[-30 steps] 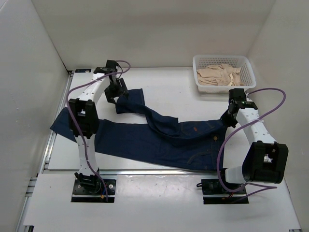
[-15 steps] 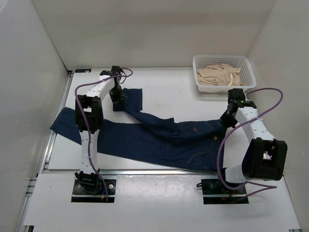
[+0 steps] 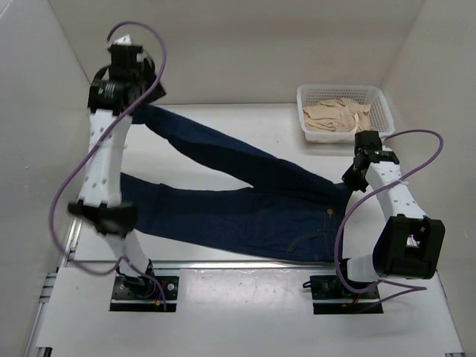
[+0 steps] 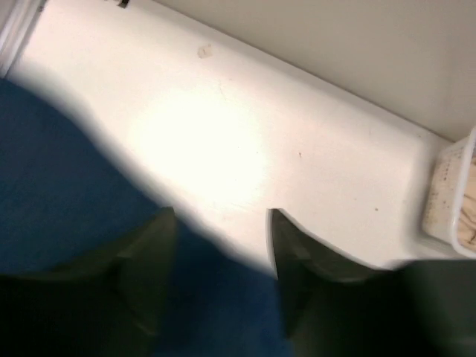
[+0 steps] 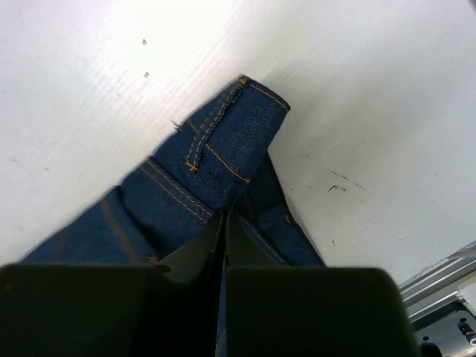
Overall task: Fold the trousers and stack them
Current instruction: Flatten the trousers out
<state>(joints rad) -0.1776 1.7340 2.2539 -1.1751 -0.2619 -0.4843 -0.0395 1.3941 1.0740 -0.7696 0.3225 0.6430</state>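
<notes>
The dark navy trousers [image 3: 245, 216] lie across the table with the waist at the right. One leg lies flat. The other leg [image 3: 223, 152] is stretched taut up to the far left. My left gripper [image 3: 140, 103] is raised high there, partly open at that leg's end. In the left wrist view, denim [image 4: 59, 193] fills the gap at the gripper [image 4: 219, 216]. My right gripper [image 3: 349, 178] is low over the table, shut on the waistband. The right wrist view shows the gripper [image 5: 224, 216] and the tan-stitched band [image 5: 216, 156].
A white basket [image 3: 309, 93] holding beige cloth [image 3: 338, 115] stands at the far right corner; its edge shows in the left wrist view [image 4: 446, 193]. White walls close in the left, back and right. A metal rail [image 3: 74, 230] runs along the table's left edge.
My left arm has risen high and swung to the far left, pulling the crumpled upper leg straight and taut. The right gripper has stayed on the waistband.
</notes>
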